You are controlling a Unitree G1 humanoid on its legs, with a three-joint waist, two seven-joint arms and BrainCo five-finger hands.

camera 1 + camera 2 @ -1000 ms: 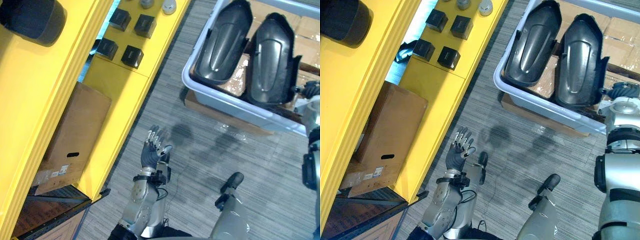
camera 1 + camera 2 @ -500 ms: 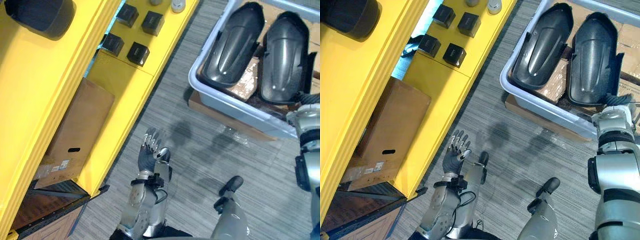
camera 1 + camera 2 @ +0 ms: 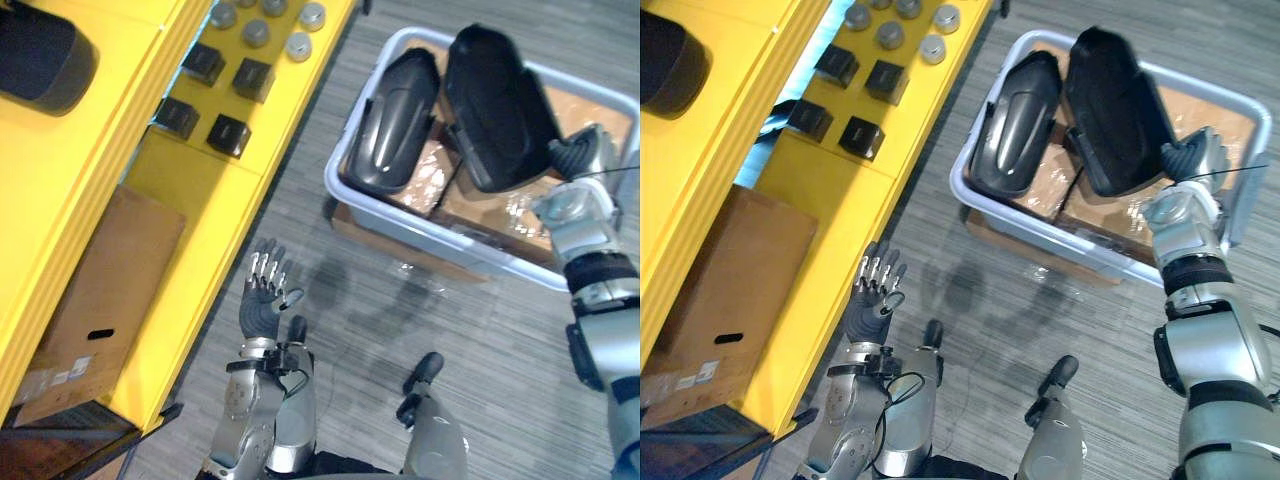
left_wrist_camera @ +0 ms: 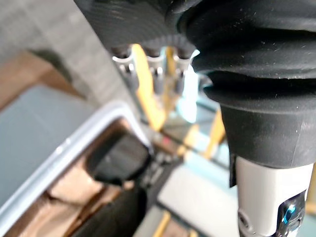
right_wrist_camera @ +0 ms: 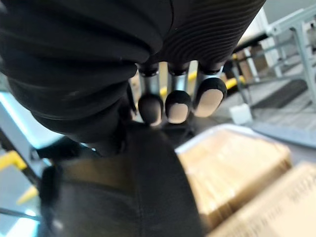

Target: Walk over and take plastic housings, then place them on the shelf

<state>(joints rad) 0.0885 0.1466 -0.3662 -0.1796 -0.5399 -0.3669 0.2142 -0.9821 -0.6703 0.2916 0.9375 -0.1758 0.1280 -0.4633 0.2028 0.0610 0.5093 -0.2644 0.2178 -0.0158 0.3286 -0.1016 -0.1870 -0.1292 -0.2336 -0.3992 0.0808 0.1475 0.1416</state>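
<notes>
Now right housing (image 3: 495, 105) tipped up from bin (image 3: 440, 238), right hand (image 3: 575, 165) curled on its edge — I hold it one-sided. Beside it left housing (image 3: 392, 120) lies in bin. Idle left hand (image 3: 262, 298) spread over floor beside shelf (image 3: 200, 190). Risk: edge grip slips, housing twists — drops back.

A grey striped carpet floor (image 3: 480, 330) is seen, on which a cardboard box (image 3: 985, 232) is laid. A pale grey-blue tub (image 3: 400, 218) is set on that box. Beside it, a yellow shelf (image 3: 200, 190) is stood on the floor. On its open tier four small black blocks (image 3: 229, 133) are arranged in a square, with several round silver caps (image 3: 297, 45) placed just beyond them. A dark bulky object (image 3: 40, 60) is kept on the upper tier, and a brown cardboard box (image 3: 100, 300) is stored on the lower one.
</notes>
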